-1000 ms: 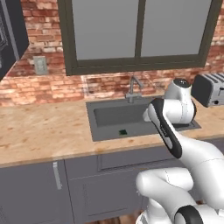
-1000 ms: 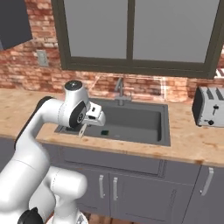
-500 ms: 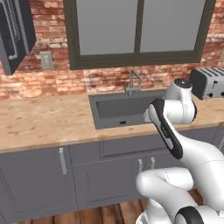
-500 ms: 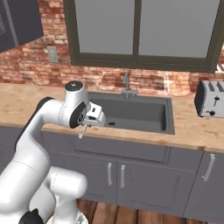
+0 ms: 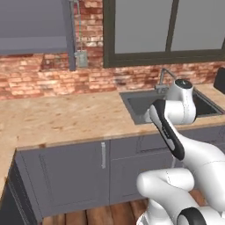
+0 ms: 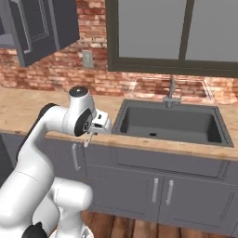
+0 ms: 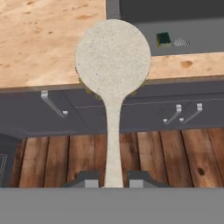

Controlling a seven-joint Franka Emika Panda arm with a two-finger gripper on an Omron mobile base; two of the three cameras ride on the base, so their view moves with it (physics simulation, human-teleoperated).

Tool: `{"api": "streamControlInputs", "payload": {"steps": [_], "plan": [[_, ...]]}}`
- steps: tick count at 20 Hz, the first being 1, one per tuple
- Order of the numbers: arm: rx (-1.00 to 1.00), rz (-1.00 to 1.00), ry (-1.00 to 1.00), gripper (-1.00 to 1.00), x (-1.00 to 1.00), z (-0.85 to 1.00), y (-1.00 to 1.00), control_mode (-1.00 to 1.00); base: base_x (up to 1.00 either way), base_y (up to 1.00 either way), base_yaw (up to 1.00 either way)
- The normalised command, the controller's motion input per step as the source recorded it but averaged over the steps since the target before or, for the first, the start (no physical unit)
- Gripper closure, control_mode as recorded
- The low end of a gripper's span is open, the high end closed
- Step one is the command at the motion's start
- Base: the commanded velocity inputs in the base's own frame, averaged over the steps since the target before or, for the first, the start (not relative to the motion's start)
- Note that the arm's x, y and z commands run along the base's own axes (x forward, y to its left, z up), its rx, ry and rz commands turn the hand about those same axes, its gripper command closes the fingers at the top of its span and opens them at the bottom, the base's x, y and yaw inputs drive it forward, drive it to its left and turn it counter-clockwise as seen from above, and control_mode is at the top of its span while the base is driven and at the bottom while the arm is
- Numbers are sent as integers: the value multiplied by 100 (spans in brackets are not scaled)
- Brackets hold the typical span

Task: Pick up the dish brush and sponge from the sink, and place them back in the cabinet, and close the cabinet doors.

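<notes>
Jaws closed on the handle of the dish brush (image 7: 113, 65), round head centre frame in the hand view, over the bench (image 7: 39, 39) edge. Gripper (image 6: 91, 135) sits left of centre in the right base view. Sponge (image 7: 163, 39) lies in the sink (image 7: 197, 33), upper right. Cabinet doors (image 6: 35, 25) open, upper left.

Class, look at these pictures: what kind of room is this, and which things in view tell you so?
A kitchen, rendered rather than real. The sink with its faucet set in a wooden counter, and the wall cabinet on a brick wall, show it.
</notes>
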Motion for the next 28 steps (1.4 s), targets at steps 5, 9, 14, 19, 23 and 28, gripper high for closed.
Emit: {"api": "streamControlInputs", "payload": {"steps": [5,9,14,19,23,28], "plan": [[0,0,0,100,0,0,0,100,-4,65,1],[0,0,0,100,0,0,0,100,-6,24,12],[0,0,0,100,0,0,0,100,0,6,30],[0,0,0,100,0,0,0,100,0,6,36],[0,0,0,100,0,0,0,100,0,24,31],[0,0,0,100,0,0,0,100,0,58,17]]}}
